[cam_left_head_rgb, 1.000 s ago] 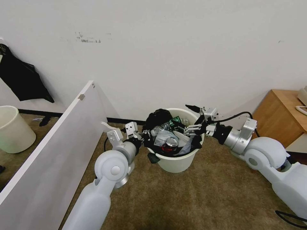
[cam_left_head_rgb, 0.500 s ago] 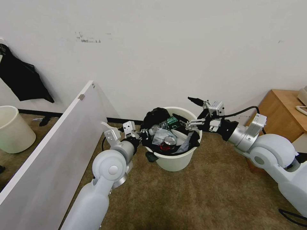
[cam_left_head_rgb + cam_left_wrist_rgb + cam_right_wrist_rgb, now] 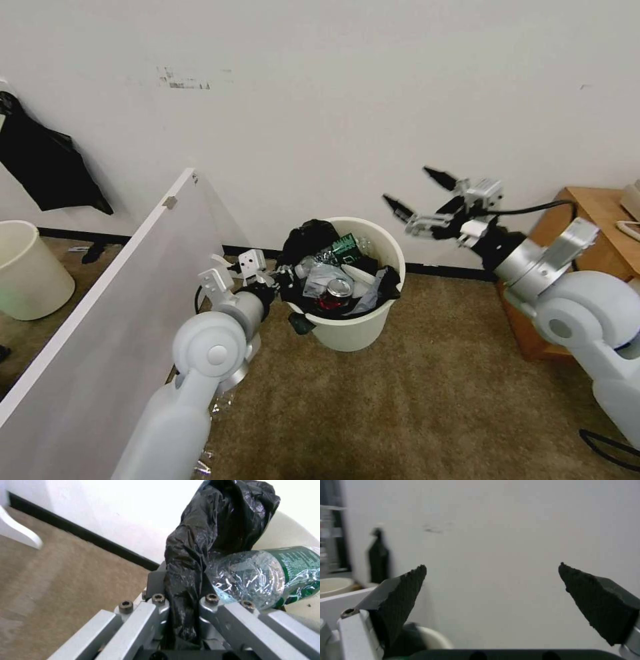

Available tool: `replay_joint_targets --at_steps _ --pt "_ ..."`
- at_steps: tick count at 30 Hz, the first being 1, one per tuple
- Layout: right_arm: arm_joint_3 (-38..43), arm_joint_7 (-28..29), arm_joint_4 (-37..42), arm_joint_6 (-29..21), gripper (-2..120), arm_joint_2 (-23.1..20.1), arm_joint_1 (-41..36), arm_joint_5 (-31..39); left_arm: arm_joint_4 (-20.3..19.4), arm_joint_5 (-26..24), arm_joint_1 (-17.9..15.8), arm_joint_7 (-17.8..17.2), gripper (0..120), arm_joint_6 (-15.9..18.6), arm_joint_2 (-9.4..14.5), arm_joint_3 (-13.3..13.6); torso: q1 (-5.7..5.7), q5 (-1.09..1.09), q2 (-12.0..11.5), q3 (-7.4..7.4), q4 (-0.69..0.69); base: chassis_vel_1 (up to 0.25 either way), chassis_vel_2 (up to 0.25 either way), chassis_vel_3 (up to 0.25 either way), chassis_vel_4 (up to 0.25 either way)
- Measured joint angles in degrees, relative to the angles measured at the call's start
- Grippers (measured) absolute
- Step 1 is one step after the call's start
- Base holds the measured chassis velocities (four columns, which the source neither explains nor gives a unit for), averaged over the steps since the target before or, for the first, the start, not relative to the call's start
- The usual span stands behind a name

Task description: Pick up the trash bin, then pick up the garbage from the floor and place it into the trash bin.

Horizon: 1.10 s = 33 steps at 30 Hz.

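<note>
Left tool [image 3: 288, 283] clamped on the trash bin [image 3: 353, 327] liner (rim perhaps included), right tool [image 3: 417, 193] spread wide above.

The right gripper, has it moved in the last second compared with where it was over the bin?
Yes. The right gripper has lifted up and away from the trash bin, open and empty, now against the wall beside the wooden cabinet.

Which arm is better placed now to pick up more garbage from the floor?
The right. Its tool is open, empty and raised beside the bin. The left tool is shut on the bin's black bag at the rim, so it is busy holding the bin.
</note>
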Motion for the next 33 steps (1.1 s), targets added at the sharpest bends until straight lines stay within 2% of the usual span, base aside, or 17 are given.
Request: replay_joint_targets --at_steps 1,4,7,8,9,13,16,23,33 --pt "0.0 0.0 0.0 0.0 100 0.0 0.0 0.0 0.0 0.0 0.0 0.0 4 0.0 0.0 0.0 0.0 0.0 0.0 0.0 0.0 0.0 0.0 0.0 0.0" --pt "3.2 3.4 0.8 -2.1 100 0.6 -1.5 -0.6 -2.7 1.5 1.9 0.9 4 0.6 0.3 -3.2 0.0 -0.01 0.0 0.0 0.02 0.0 0.0 0.0 0.0" --pt "4.2 4.1 0.9 -2.7 100 0.9 -2.4 -0.9 -3.4 2.2 2.5 1.4 4 0.7 0.5 -4.2 0.0 0.01 0.0 0.0 0.0 0.0 0.0 0.0 0.0" --pt "6.5 4.9 1.3 -3.1 100 1.5 -4.5 -1.4 -4.2 2.6 2.9 1.9 4 0.8 0.8 -5.1 0.0 0.0 0.0 0.0 0.03 0.0 0.0 0.0 0.0" --pt "9.3 5.3 1.3 -3.2 100 2.5 -7.9 -2.9 -4.9 2.7 3.1 2.4 4 0.9 1.5 -6.2 0.0 0.01 0.0 0.0 -0.01 0.0 0.0 0.0 0.0" --pt "11.4 5.8 1.4 -3.0 100 3.7 -11.5 -4.6 -5.8 3.1 3.5 3.2 4 0.9 2.0 -7.2 0.0 0.0 0.0 0.0 -0.03 0.0 0.0 0.0 0.0" --pt "12.8 7.0 1.9 -2.2 100 7.0 -15.8 -9.0 -7.3 4.4 4.6 4.8 4 0.9 2.5 -9.0 0.0 0.0 0.0 0.0 0.0 0.0 0.0 0.0 0.0" --pt "15.9 6.2 2.5 0.2 100 11.1 -20.1 -14.9 -8.8 5.2 5.9 6.5 4 0.9 3.6 -11.7 0.0 0.0 0.0 -0.01 0.0 0.0 0.0 0.0 0.0" --pt "19.0 5.4 4.2 4.8 100 14.4 -24.4 -19.3 -9.5 5.2 5.9 7.1 4 0.9 3.9 -12.8 0.0 0.0 0.0 0.0 0.0 0.0 0.0 0.0 0.0"
